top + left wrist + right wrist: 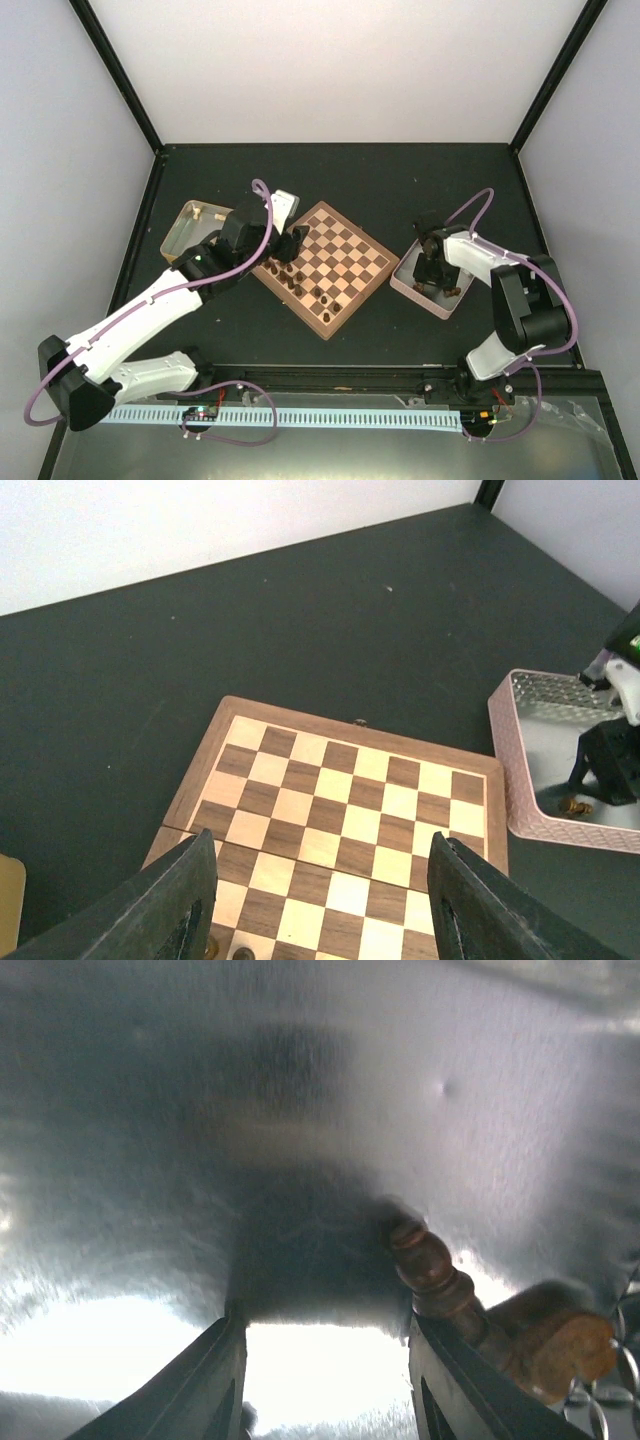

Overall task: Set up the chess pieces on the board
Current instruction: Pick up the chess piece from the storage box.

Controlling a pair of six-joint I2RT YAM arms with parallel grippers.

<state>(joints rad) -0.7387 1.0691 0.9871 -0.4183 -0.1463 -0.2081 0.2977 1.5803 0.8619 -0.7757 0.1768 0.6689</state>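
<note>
**Step in hand:** pick-up of the next piece from the supply tray.

1. The right gripper [431, 273] is lowered into the pink tray [401, 284], right of the board [342, 254]. Its jaws stand apart and the gap between them is empty. Nothing is grasped.
2. A dark brown chess piece [432, 1272] lies on its side on the shiny tray floor. It is against the finger [470, 1390] on the right of the wrist view, with its head only at the edge of the gap, not between the jaws.
3. The left gripper [290, 244] hangs over the board's left corner, jaws spread and unloaded.
4. Several dark chess pieces [300, 285] already stand along the board's near-left edge. Most other squares are bare, so the task appears to be at an early stage.

**Next move, as judged:** shift the right gripper sideways until the lying piece is centred in the gap, then close on its turned stem. The piece lies flat, so it must be stood upright before being set on a square.
</note>
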